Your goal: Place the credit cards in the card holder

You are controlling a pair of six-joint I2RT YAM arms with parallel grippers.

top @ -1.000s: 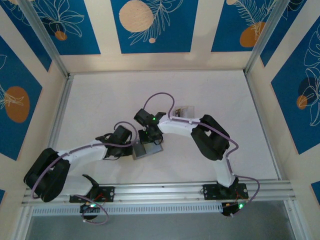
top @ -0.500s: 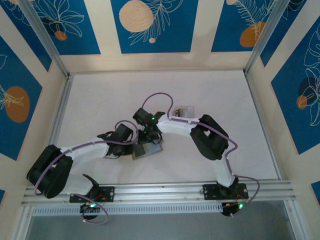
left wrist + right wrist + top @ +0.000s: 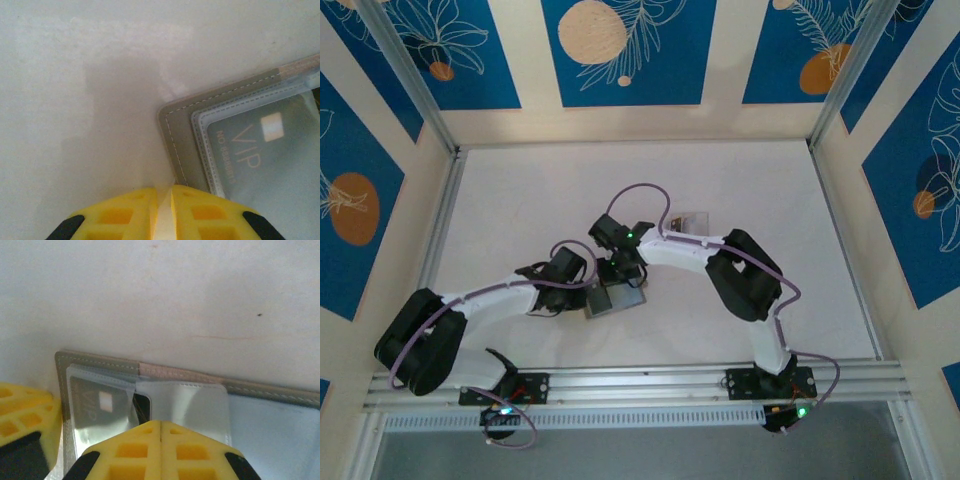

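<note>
The grey card holder (image 3: 622, 301) lies open on the table between both arms. My left gripper (image 3: 166, 192) sits at its left edge (image 3: 172, 145), jaws nearly together with only the pale table showing between them; its yellow fingers (image 3: 25, 415) also appear in the right wrist view. A dark credit card marked VIP (image 3: 260, 145) sits inside a clear pocket. My right gripper (image 3: 160, 427) is shut, its tip resting on the neighbouring clear pocket (image 3: 185, 405). A black card edge (image 3: 144, 407) shows in the slot between the two pockets. In the top view my right gripper (image 3: 623, 279) hovers over the holder.
A pale card (image 3: 693, 221) lies on the white table (image 3: 520, 200) behind the right forearm. Aluminium rails (image 3: 640, 378) run along the near edge. Patterned walls enclose the table on three sides.
The left arm has crept slightly right toward the holder. The right wrist has shifted a little. The holder stays where it was.
</note>
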